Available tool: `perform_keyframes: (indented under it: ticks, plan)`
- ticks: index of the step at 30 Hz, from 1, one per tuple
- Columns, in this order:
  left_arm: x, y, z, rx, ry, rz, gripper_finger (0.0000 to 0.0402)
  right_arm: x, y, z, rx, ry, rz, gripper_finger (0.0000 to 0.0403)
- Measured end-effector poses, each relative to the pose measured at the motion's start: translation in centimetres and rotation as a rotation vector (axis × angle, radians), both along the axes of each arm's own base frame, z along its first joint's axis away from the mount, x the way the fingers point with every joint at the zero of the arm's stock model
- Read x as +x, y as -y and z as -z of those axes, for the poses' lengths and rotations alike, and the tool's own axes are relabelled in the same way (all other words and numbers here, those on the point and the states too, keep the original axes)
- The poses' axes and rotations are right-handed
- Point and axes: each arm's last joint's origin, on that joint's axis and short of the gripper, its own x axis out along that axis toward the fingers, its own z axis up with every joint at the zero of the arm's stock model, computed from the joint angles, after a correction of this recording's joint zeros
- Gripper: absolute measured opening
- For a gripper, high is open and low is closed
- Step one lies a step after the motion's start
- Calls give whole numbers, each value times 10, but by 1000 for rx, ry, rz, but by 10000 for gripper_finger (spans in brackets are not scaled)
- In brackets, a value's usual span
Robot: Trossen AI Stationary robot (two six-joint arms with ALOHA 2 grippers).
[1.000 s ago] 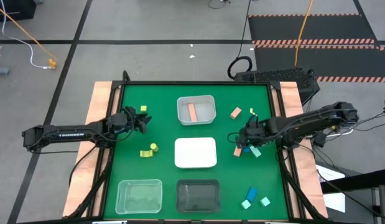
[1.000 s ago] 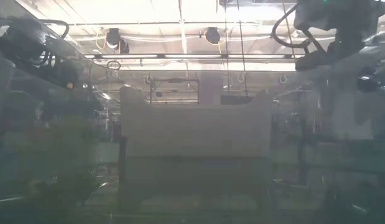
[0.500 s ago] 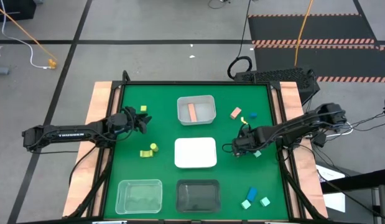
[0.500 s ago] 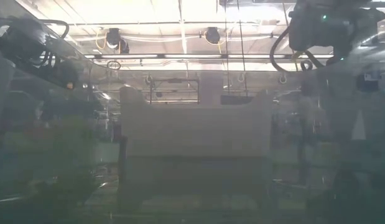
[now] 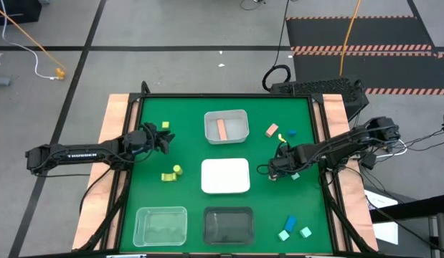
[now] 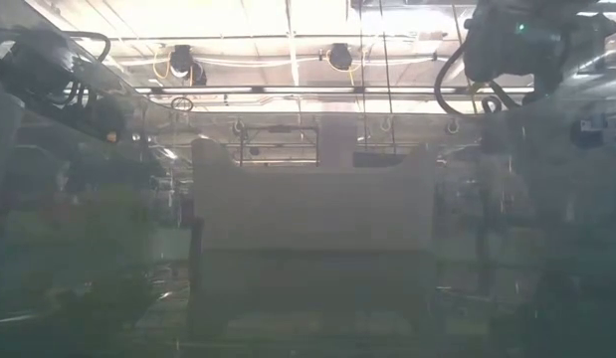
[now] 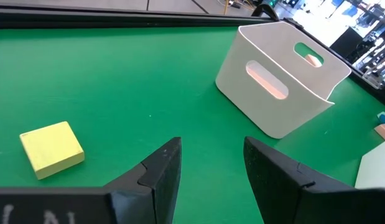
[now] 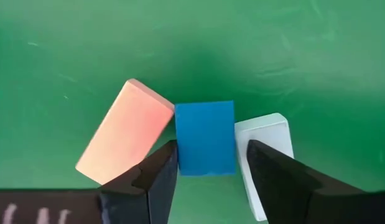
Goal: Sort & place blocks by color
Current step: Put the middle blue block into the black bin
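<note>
In the right wrist view my right gripper (image 8: 209,163) is open and points down at a tight row of three blocks on the green mat. A blue cube (image 8: 204,138) lies between the fingers, a salmon bar (image 8: 122,133) on one side and a mint block (image 8: 267,147) on the other. In the high view the same gripper (image 5: 276,169) hides most of this cluster. My left gripper (image 7: 208,155) is open and hovers at the table's left (image 5: 166,136), next to a yellow block (image 7: 52,152). My right gripper comes from above with one finger (image 8: 156,177) at the blue cube's salmon-side edge and the other (image 8: 276,177) over the mint block. A gap shows on the mint side. Whether either finger touches a block, I cannot tell.
A white bin (image 5: 239,117) at the far middle holds a salmon bar (image 5: 222,129). A white tray (image 5: 225,176), a clear tray (image 5: 161,223) and a black tray (image 5: 229,223) lie nearer. Loose blocks sit right of the bin (image 5: 272,130), near the right corner (image 5: 290,223) and left of the white tray (image 5: 169,175).
My right gripper moved toward the table's near edge and down onto the salmon, blue and mint cluster, then held still for the last half second. The blocks have not visibly shifted.
</note>
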Motion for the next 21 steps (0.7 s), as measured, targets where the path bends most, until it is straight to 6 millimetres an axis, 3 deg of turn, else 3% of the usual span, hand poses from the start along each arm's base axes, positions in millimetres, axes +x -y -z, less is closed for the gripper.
perform_keyframes:
  ticks: [13, 21]
  plan:
    - [0, 0, 0, 0, 0, 0, 175, 4, 0, 0, -1, 44, 1, 180]
    - [0, 0, 0, -1, 1, 0, 175, 6, -1, 1, 21, 65, -5, 132]
